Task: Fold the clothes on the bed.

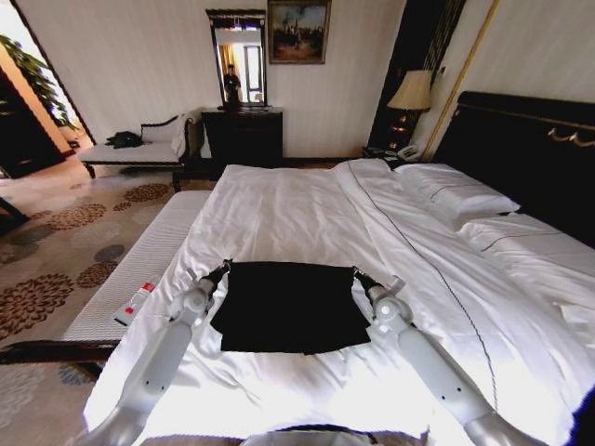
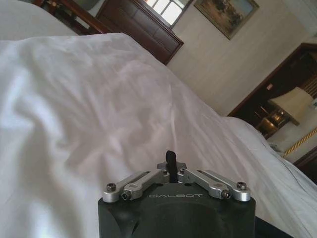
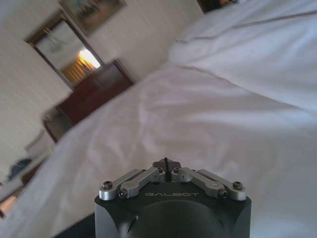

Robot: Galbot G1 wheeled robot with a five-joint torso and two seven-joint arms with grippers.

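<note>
On the white bed (image 1: pixel 307 209), a black T-shirt (image 1: pixel 290 305) lies at 6 o'clock, its far corners pinched by the closed left gripper (image 1: pixel 224 268) and right gripper (image 1: pixel 357 273).

White bed (image 1: pixel 307 200) — black T-shirt (image 1: pixel 288 307) flat on duvet, pillows (image 1: pixel 456 195) at headboard.

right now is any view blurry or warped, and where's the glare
Head view: wide-angle warp bows the wall and headboard; black T-shirt reads featureless. Left wrist view: sharp, window blown out. Right wrist view: soft blur, bright glare in the mirror.
</note>
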